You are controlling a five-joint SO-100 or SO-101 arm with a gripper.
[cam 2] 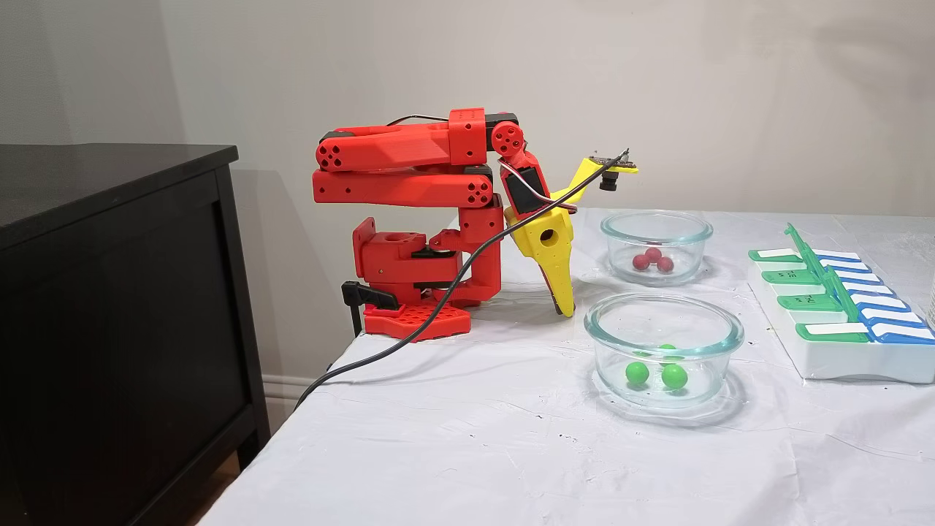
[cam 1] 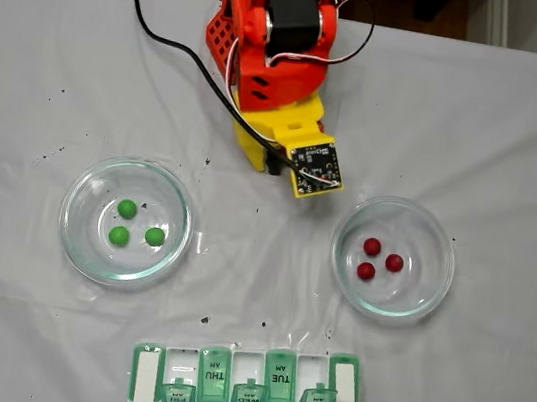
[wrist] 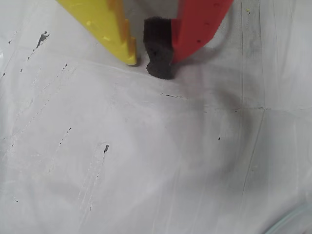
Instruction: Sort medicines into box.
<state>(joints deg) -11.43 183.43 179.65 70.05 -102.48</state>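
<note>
Three green medicines [cam 1: 126,208] lie in the left glass dish [cam 1: 70,232], and three dark red medicines [cam 1: 372,246] lie in the right glass dish [cam 1: 444,278]. The box [cam 1: 245,390] sits at the near edge, and some of its green lids stand up. From the side I see the green balls [cam 2: 637,373], the red ones [cam 2: 652,257] and the box [cam 2: 840,361]. The arm is folded back. My gripper [wrist: 146,66] points down at the cloth between the dishes, its yellow and red fingers together on the black pad with nothing held. From the side, the gripper [cam 2: 566,310] tip rests by the cloth.
A white cloth [cam 1: 49,47] covers the table. A black cable [cam 1: 171,43] runs from the gripper's camera off the far left corner. A dark cabinet [cam 2: 109,292] stands beside the table behind the arm. In the side view the table edge runs below the base.
</note>
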